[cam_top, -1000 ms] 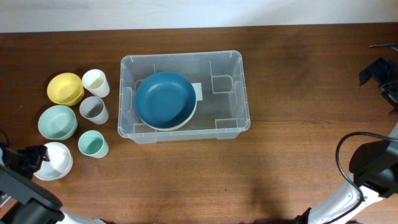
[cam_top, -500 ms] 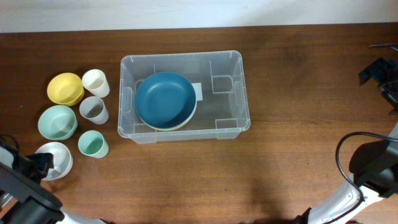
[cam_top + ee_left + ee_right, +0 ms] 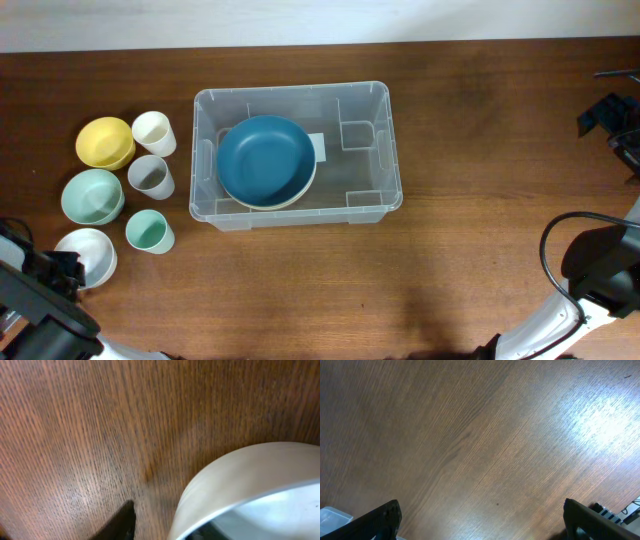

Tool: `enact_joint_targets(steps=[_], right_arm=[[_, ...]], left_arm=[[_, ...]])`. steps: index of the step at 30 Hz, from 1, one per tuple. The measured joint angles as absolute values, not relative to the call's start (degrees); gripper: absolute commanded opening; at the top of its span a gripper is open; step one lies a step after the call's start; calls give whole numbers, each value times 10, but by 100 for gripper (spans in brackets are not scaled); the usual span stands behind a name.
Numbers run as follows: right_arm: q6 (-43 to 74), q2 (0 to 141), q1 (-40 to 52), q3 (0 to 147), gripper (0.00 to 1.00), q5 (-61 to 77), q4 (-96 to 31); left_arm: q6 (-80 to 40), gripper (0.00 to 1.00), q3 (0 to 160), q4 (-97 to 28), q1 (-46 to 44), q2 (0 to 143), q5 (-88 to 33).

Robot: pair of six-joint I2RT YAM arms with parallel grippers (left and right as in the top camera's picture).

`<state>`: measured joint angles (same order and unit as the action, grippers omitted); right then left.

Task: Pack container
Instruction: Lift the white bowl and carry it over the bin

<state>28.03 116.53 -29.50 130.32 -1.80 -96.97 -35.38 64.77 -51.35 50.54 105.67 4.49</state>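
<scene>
Near left: left gripper (image 3: 62, 268) at white bowl (image 3: 90, 252) rim, grip unclear. Mid-table: clear container (image 3: 290, 93), blue bowl (image 3: 267, 160) inside; looks light, stiff, slippery, best taken by rim. Far right: right gripper (image 3: 480, 525) spread wide.

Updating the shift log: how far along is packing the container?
Done: a blue bowl sits in the container. In hand: the left gripper is at the rim of the white bowl, grip unclear; the right gripper is open. Left outside: that bowl, yellow bowl, mint bowl, white cup, grey cup, mint cup.
</scene>
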Motion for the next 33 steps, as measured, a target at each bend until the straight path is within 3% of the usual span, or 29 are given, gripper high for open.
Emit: enact_joint_targets(steps=[7,16,25,30,33], right_arm=[[280,1165,-295,1303,99,-18,-970],[280,1165,-295,1303,99,-18,-969],[280,1165,-295,1303,99,-18,-970],[280,1165,-295,1303,99,-18,-969],[280,1165,-295,1303,99,-18,-970]], left_arm=[[-352,1,649,-514,505,1056,36],[-350,1,715,-587,506,1057,31],[-350,1,979,-750,499,1062,8],[-342,1,1081,-750,412,1035,-70],[-336,1,1108,-703,262,1016,-111]])
